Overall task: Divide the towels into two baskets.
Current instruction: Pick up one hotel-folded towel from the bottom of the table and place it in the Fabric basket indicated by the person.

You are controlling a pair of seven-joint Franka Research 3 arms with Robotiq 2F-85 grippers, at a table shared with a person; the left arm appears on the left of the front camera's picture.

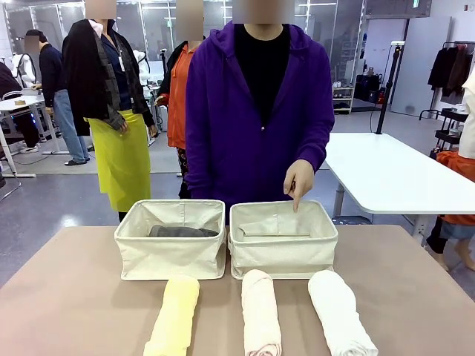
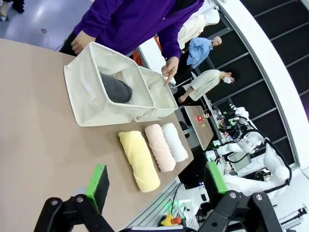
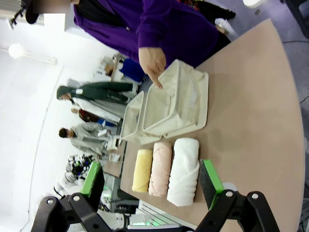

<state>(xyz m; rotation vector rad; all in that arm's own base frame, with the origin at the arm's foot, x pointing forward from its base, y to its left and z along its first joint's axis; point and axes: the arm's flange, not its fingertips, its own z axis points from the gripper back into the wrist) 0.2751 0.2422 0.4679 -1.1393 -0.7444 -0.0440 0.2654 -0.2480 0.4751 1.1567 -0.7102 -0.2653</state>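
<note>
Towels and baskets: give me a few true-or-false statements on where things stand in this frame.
The dark grey towel lies in the left basket. True.
The right basket holds the white towel. False: it lies on the table in front of that basket.
The person's hand points into the right basket. True.
The left gripper is shut on the pale yellow towel. False: it is open, and that towel lies free.
</note>
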